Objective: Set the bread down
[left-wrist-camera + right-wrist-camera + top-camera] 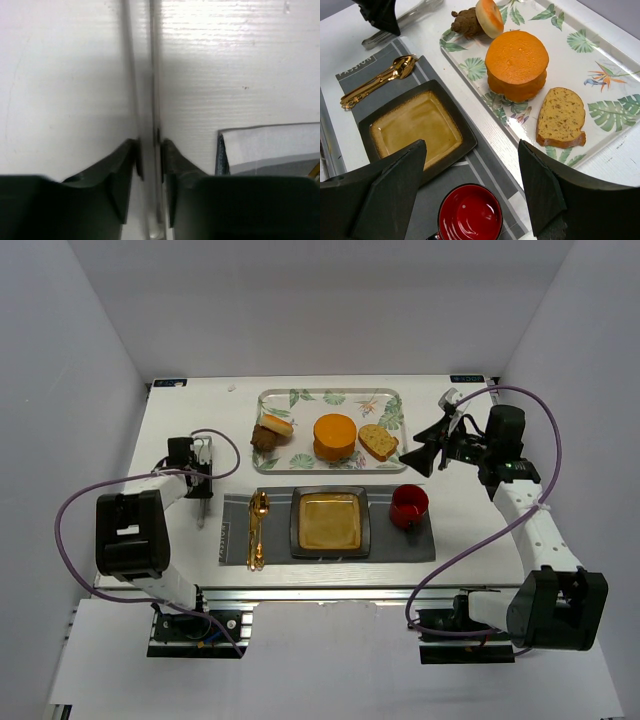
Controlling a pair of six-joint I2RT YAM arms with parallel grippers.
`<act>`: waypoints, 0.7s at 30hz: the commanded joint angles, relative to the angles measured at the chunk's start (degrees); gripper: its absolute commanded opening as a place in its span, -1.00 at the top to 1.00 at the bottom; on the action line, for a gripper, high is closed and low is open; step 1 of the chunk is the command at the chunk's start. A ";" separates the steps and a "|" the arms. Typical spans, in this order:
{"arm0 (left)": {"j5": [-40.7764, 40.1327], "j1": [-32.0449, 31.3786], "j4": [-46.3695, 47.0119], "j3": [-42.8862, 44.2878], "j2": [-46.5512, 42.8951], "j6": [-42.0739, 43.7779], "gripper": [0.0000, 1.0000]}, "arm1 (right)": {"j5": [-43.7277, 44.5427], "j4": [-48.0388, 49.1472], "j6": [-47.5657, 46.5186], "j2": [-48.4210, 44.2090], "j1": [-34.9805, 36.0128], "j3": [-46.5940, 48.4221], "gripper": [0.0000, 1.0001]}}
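Right gripper (471, 150) hangs with jaws wide apart, holding nothing, beside the leaf-printed tray (390, 408); left gripper (150, 146) looks pinched on a thin silver utensil (155, 75). Orange bread (516, 62) sits on that tray, just beside a cut slice (561, 117)

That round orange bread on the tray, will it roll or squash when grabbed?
The bread lies flat and wide, so probably won't roll. Smooth sides might slip in a light pinch. The crease around its middle hints it could squash.
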 commanded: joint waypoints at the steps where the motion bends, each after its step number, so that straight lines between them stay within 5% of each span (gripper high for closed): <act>1: -1.71 -0.09 0.46 -1.38 0.88 -0.44 0.30 | -1.04 -0.44 0.22 -1.99 -0.20 2.17 -0.58; 3: -2.07 -0.09 0.81 -2.34 -1.22 -1.23 0.53 | -1.04 -0.70 0.22 -2.17 -1.77 2.08 -0.58; 8: -1.02 -0.18 -1.29 -1.03 -9.39 -3.77 0.72 | -1.13 -0.88 0.30 -2.26 -2.05 2.08 -0.58; 11: 10.08 -0.18 -2.79 1.60 -15.89 -7.89 0.69 | -1.39 -0.79 0.39 -1.82 -2.05 2.26 -0.58; 21: 27.10 -8.00 -4.82 5.74 -24.17 -23.37 -0.11 | -3.24 1.93 2.85 0.46 -2.05 3.05 -0.58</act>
